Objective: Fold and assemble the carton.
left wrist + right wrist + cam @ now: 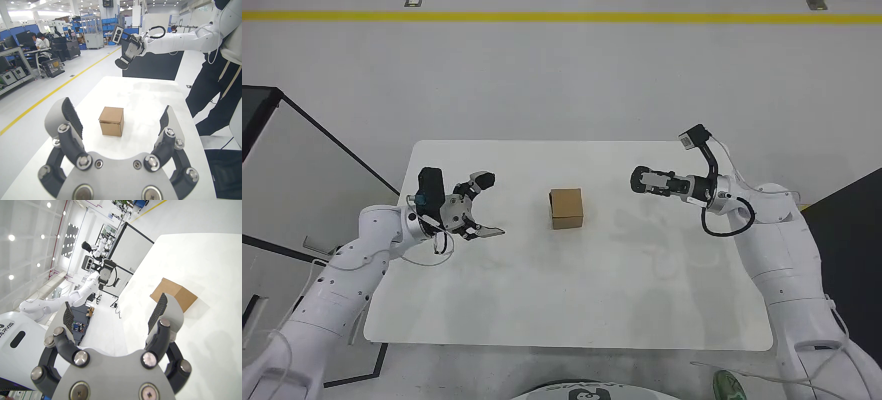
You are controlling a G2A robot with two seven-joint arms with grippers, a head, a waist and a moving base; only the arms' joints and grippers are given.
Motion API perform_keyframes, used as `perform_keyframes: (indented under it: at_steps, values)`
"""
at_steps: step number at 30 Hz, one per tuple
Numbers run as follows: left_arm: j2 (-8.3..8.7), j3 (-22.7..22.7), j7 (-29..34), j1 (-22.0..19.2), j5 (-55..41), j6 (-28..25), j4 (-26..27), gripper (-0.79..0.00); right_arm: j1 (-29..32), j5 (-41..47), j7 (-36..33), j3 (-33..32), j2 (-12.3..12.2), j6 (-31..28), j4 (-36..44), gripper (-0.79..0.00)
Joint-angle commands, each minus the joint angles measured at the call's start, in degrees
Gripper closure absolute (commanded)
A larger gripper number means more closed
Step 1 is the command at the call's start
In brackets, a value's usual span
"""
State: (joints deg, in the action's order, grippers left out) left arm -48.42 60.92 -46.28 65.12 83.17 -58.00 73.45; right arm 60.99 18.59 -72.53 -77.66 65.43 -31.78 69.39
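Table (572, 300) bears carton (566, 208), untouched; left fingers (72, 117) and right fingers (157, 311) spread wide.

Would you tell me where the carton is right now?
Top view: the carton stands near the middle of the table, between the left tool and the right tool, touching neither.

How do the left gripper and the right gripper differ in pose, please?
From above, the left gripper shows both fingers spread side by side; the right gripper is rolled over, its fingers overlapping. The left gripper is on one side of the carton, the right gripper on the opposite side. Both are open, empty and apart from the carton.
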Motion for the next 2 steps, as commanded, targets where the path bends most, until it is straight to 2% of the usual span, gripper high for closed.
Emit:
perform_keyframes:
  at_steps: [1,2]
  values:
    - [0.00,0.0,0.0,0.0,0.0,0.0,0.0,-0.784,0.0,0.0,0.0,0.0,0.0,0.0,0.0,-0.784]
    - [0.00,0.0,0.0,0.0,0.0,0.0,0.0,-0.784,0.0,0.0,0.0,0.0,0.0,0.0,0.0,-0.784]
